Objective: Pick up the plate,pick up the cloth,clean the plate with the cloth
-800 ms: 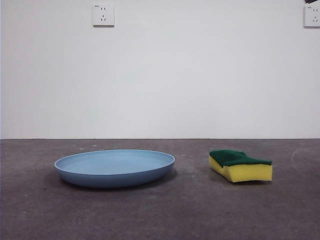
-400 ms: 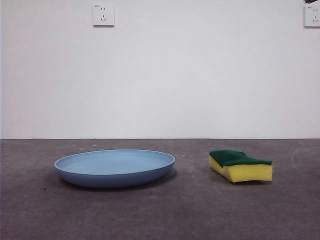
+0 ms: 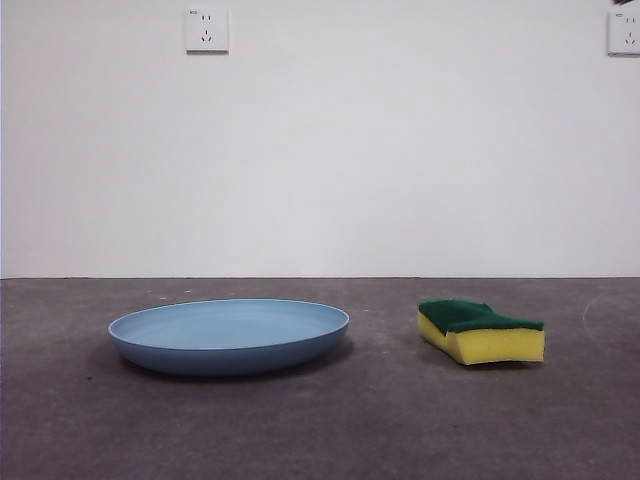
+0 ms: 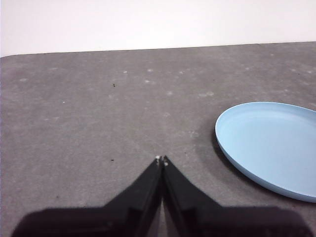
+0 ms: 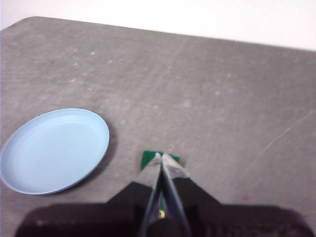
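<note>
The light-blue plate (image 3: 230, 335) lies flat on the dark grey table, left of centre in the front view. The cloth (image 3: 481, 331), a yellow sponge with a green top, rests to its right. My left gripper (image 4: 161, 160) is shut and hovers over bare table beside the plate (image 4: 269, 145), holding nothing. My right gripper (image 5: 161, 156) is shut, high above the cloth (image 5: 148, 159), whose green corner peeks out past the jaws. The plate (image 5: 53, 149) sits off to the side in that view. Only a sliver of my right arm shows in the front view.
A white wall with two sockets (image 3: 206, 30) stands behind the table. The grey tabletop (image 3: 400, 420) stretches around both objects, and its far rounded edge (image 4: 29, 53) shows in the wrist views.
The black tip at the top right corner of the front view is still in the picture. Plate and cloth have not moved.
</note>
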`<action>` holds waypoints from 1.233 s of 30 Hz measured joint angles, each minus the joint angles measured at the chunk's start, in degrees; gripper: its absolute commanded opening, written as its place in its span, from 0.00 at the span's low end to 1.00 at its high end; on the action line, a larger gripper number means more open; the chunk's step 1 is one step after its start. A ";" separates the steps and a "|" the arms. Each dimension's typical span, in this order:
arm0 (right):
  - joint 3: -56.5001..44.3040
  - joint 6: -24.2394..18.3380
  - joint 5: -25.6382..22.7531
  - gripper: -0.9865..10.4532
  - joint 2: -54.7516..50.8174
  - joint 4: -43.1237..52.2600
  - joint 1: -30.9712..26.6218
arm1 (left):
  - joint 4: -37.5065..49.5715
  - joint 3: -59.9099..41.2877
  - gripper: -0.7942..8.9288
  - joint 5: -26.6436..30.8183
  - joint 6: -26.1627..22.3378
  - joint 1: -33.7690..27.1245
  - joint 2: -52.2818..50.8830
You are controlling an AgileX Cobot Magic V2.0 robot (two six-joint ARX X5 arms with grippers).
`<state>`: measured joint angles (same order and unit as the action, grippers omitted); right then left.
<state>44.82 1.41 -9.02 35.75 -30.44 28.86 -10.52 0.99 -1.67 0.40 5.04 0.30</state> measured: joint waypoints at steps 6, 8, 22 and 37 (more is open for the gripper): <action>-5.53 -2.89 4.07 0.09 -5.11 6.05 -8.15 | 0.02 0.00 0.08 -0.02 0.00 0.00 0.00; -10.47 -2.99 6.78 0.09 -8.15 10.29 -11.43 | 0.02 0.00 0.08 0.00 0.00 0.00 0.00; -37.38 -2.43 9.07 0.09 -29.81 21.09 -20.55 | 0.02 0.00 0.08 -0.02 0.00 0.00 0.00; -43.87 -0.61 9.05 0.09 -34.51 20.28 -20.68 | 0.02 0.00 0.08 0.00 0.00 0.00 0.00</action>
<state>0.95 0.80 0.03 1.23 -10.15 8.19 -10.50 0.99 -1.67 0.40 5.04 0.30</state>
